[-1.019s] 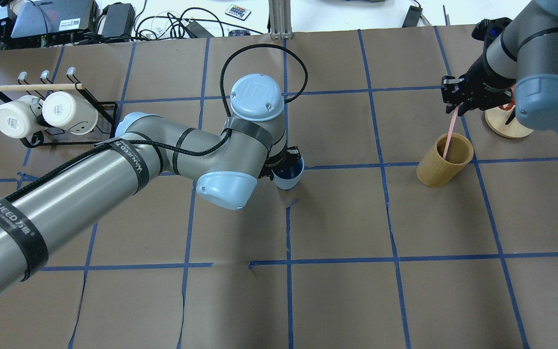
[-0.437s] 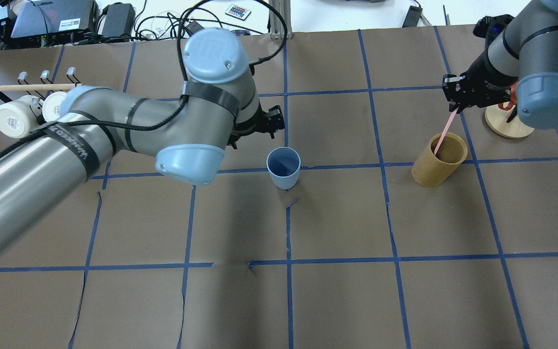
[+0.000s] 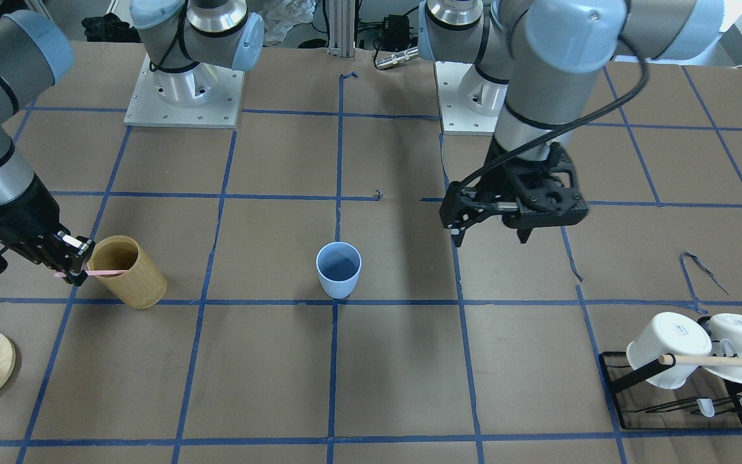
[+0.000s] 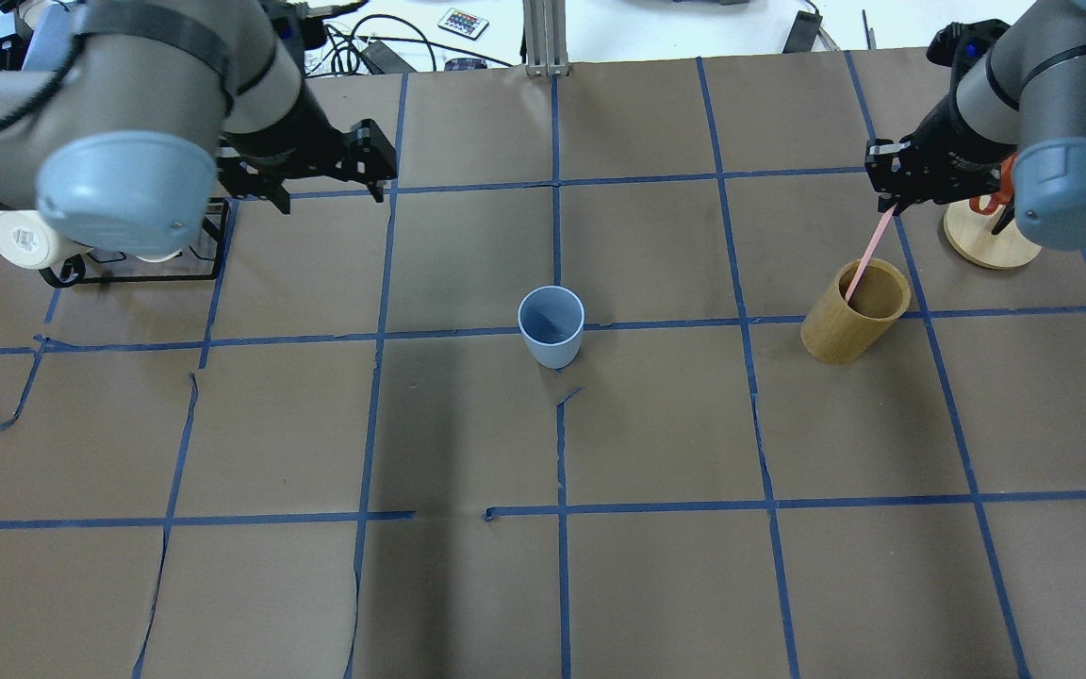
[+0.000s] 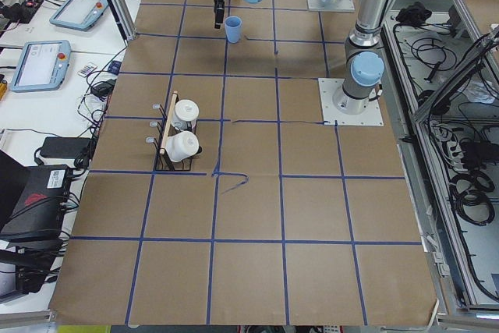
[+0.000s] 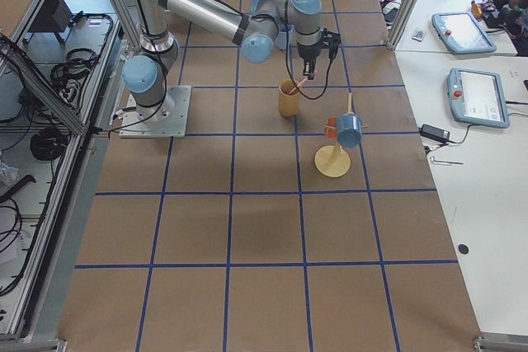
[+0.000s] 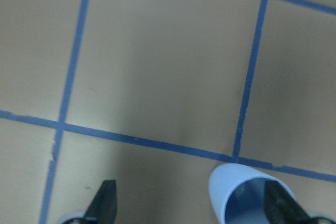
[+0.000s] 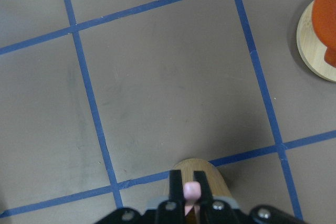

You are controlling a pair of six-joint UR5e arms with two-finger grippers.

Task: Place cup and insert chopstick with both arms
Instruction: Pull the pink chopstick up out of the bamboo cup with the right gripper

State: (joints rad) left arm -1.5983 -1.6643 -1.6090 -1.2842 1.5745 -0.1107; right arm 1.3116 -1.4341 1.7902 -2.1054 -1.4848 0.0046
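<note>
1. The right wrist view shows the chopstick (image 8: 192,190) pinched in the clenched right claw (image 8: 192,182); overhead, its lower end dips into the bamboo cylinder (image 4: 835,339).
2. The cup (image 4: 551,325) stands upright at frame centre; the released left claw (image 4: 330,198) is upper left, well apart.

The overhead camera looks forward and down on the table (image 4: 656,424) from high up; the front-facing one looks back from the opposite side, steeply down. Two side cameras look along the table from its far ends. Both wrist cameras point down, close. Overhead, front-facing and left wrist views share the cup (image 4: 551,325)
</note>
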